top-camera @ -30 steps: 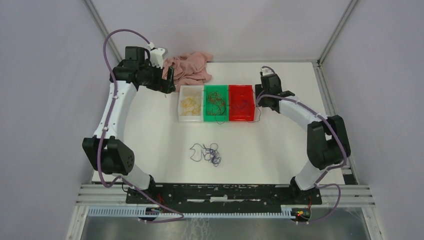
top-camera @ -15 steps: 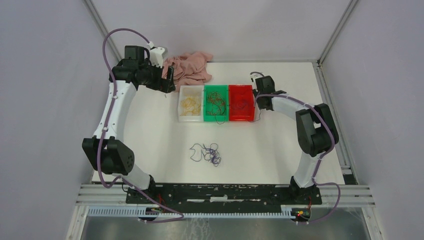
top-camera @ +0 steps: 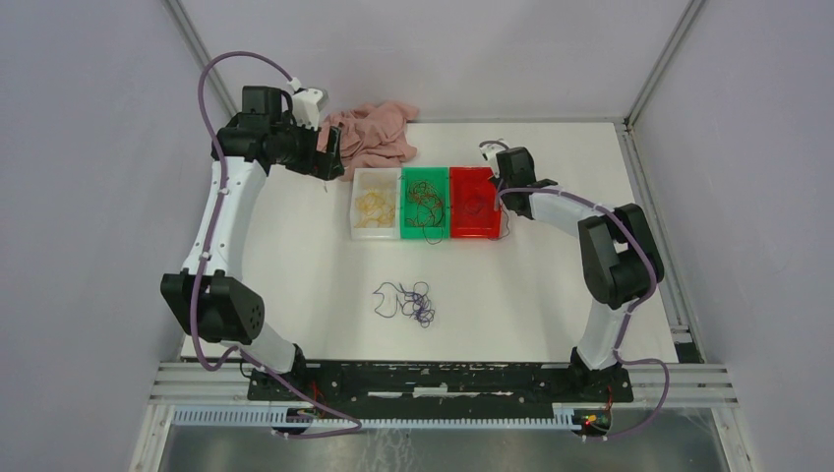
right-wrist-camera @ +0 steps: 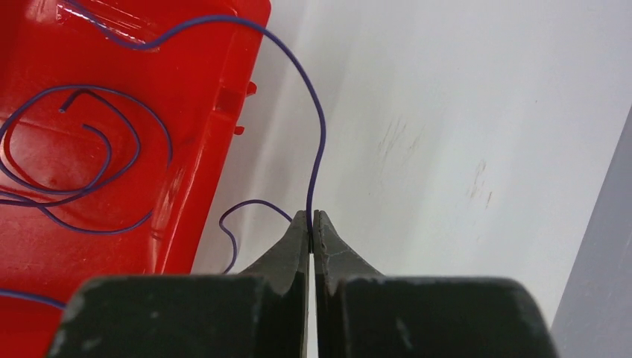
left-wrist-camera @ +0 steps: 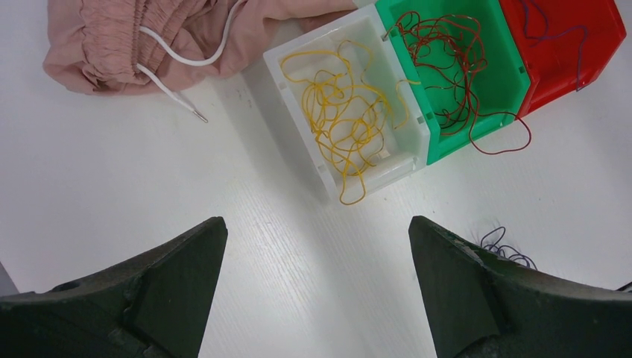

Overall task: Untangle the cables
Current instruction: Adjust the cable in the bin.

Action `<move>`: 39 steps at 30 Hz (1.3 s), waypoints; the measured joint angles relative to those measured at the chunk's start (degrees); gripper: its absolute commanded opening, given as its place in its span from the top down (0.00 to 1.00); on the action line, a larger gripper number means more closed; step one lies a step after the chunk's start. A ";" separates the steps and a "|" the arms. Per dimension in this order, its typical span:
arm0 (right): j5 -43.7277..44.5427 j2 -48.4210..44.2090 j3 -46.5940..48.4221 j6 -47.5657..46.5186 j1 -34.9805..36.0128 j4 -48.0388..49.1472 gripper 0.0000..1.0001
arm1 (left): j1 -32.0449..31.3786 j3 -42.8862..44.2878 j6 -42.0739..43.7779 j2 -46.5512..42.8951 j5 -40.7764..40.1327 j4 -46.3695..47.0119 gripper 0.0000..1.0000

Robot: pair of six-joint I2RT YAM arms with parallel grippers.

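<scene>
**A:** Start with the big things. What does the overhead view give?

**B:** The white table (top-camera: 295,246), the left arm (top-camera: 218,211) reaching to the far left corner, and the right arm (top-camera: 561,206) bent in toward the row of bins. A pink garment (top-camera: 372,133) lies at the far edge, just behind that row. A purple tangle (top-camera: 408,300) sits alone on the table, well apart from the bins and nearer the arm bases.

**A:** Can you read the bins from up there?

**B:** Only the colours. The left wrist view sorts them. The white bin (left-wrist-camera: 373,175) holds yellow cables (left-wrist-camera: 343,112). The green bin (left-wrist-camera: 501,82) holds red-brown cables (left-wrist-camera: 447,67), with one loop spilling over the rim onto the table. The red bin (right-wrist-camera: 209,74) is cropped at that view's edge. The garment's white drawstring (left-wrist-camera: 179,60) also shows there.

**A:** And the grippers?

**B:** The left gripper (left-wrist-camera: 314,224) hangs spread wide with nothing between its fingers. The right gripper (right-wrist-camera: 311,216) is pinched closed on a purple cable (right-wrist-camera: 320,127) that arcs out over the red bin's rim down to the tips. Only the right wrist view shows this, because from overhead the strand is too thin to see.

**A:** Is anything hidden?

**B:** The left finger cuts off most of the tangle in its own view. A short purple curl lies beside the right tips, and I cannot tell whether it belongs to the held cable.
</scene>
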 measured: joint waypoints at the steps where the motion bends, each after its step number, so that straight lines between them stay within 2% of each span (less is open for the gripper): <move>1: -0.07 0.00 0.00 -0.17 0.00 0.11 1.00 | 0.00 0.09 0.00 0.02 0.00 0.00 0.01; 6: -0.63 -1.53 0.02 0.79 0.00 -1.70 1.00 | 0.00 0.33 0.00 0.24 -0.02 -0.37 0.01; 13: -1.40 -9.70 3.50 5.70 0.85 -9.33 1.00 | 0.00 0.55 0.00 0.33 -0.24 -0.39 0.01; 24: -1.86 -11.13 9.14 10.75 8.76 -15.17 1.00 | 0.55 0.55 0.00 0.33 -0.26 -0.39 0.01; 31: 0.87 -3.67 14.01 10.56 11.41 -12.96 1.00 | 0.76 0.55 0.00 0.35 -0.26 -0.37 0.01; 39: 3.23 5.27 12.70 11.85 11.41 -14.97 1.00 | 1.22 0.55 0.02 0.33 -0.26 -0.37 0.01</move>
